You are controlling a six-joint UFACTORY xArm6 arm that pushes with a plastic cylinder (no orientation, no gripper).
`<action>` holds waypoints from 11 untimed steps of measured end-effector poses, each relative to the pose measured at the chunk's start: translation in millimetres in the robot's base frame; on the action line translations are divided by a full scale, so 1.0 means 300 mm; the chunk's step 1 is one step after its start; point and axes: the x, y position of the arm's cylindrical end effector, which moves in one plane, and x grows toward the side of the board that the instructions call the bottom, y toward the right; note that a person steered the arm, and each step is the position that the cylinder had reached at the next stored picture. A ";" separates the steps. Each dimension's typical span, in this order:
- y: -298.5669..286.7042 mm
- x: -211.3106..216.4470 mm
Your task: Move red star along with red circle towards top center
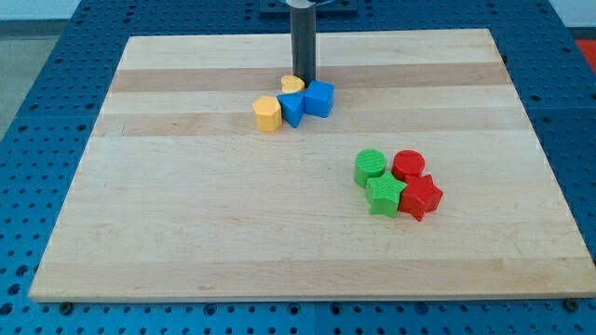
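Wooden board [186,233]: my tip [304,80] seemingly against yellow block [292,85].

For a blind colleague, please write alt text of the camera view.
My tip rests at the top-centre cluster of yellow and blue blocks, far from the red circle and red star, which sit with two green blocks at the board's right.

I work in what looks like a lab or robotics test bench. My wooden board [307,233] lies on a blue metal table [37,56] drilled with a regular grid of mounting holes, the kind used for fixing test rigs. On the board sit only small plastic blocks in plain colours, and my dark rod [304,37] comes down from the view's top.
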 end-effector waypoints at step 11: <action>0.024 0.768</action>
